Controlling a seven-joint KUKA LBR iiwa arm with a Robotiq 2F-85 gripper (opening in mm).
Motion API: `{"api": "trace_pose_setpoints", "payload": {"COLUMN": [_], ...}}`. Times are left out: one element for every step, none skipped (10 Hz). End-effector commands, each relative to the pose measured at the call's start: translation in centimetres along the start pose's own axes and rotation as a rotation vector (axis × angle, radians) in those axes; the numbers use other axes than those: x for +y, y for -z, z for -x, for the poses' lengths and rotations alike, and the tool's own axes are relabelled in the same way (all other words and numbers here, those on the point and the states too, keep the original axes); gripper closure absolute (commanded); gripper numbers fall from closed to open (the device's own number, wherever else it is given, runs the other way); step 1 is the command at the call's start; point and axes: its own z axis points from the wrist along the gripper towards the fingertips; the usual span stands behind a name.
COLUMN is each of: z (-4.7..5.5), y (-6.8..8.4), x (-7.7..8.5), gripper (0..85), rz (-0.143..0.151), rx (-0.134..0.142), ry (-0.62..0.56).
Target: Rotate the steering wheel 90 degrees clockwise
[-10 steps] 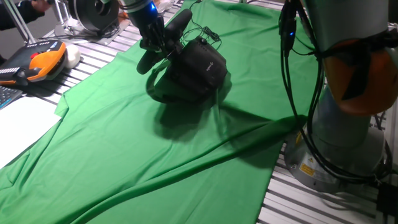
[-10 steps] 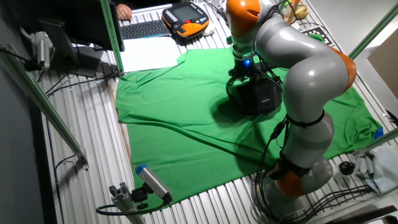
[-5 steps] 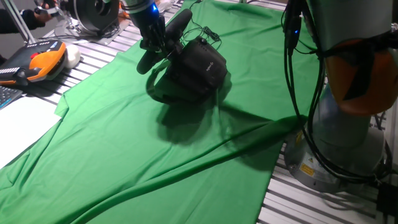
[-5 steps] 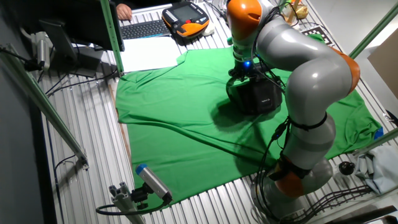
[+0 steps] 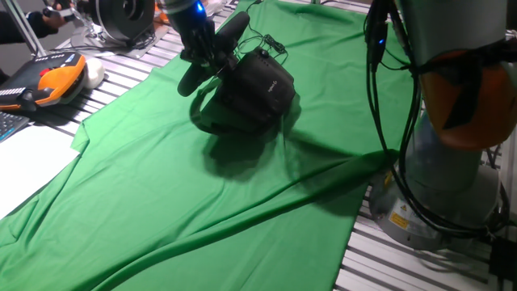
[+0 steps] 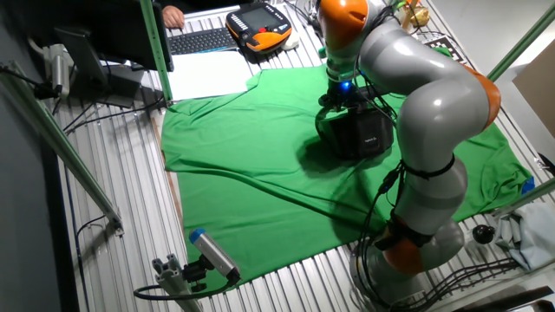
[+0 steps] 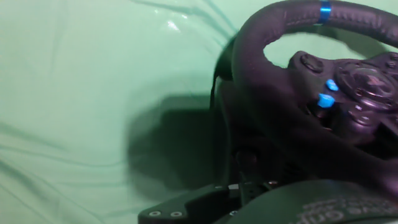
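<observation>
The steering wheel (image 5: 212,50) is a black round rim tilted up on its bulky black box base (image 5: 260,90), which rests on the green cloth (image 5: 186,218). My gripper (image 5: 203,58) holds still at the wheel and its fingers are shut, with no rim between them. From the other fixed view the gripper (image 6: 340,95) sits on top of the wheel's base (image 6: 364,134). In the hand view the steering wheel rim (image 7: 267,81) curves close past the camera, with a blue stripe on its top and small blue-lit buttons on the hub (image 7: 354,87).
An orange teach pendant (image 5: 52,81) and a white sheet (image 5: 24,162) lie left of the cloth. A black-and-silver ring device (image 5: 121,16) stands at the far left. Thin cables (image 5: 271,40) trail behind the base. The robot's pedestal (image 5: 448,170) rises at the right.
The arm's elbow has shifted slightly. The gripper and the wheel stay in nearly the same place.
</observation>
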Motion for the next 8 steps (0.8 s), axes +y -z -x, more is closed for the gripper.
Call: {"api": "trace_pose_setpoints", "payload": {"z": [-0.4,-0.8,-1.2,-1.3,-1.1,-0.5,-0.1,0.0], "y": [1.6,3.0,4.1,5.3,6.6,8.3,9.6,10.4], "x": [-0.1,-0.2,-0.5,-1.1,-2.1,-4.0,-5.7,-6.9], "gripper": [85.0,85.0,85.0,85.0,85.0,85.0,85.0,85.0], "rz": [0.003,0.002,0.005,-0.001,-0.005,0.019,0.044,0.027], "rx": [-0.006,-0.006,-0.003,0.012,0.028,0.046,0.043,0.025], "ry": [-0.003,-0.005,-0.004,0.0,0.017,0.039,0.044,0.058]}}
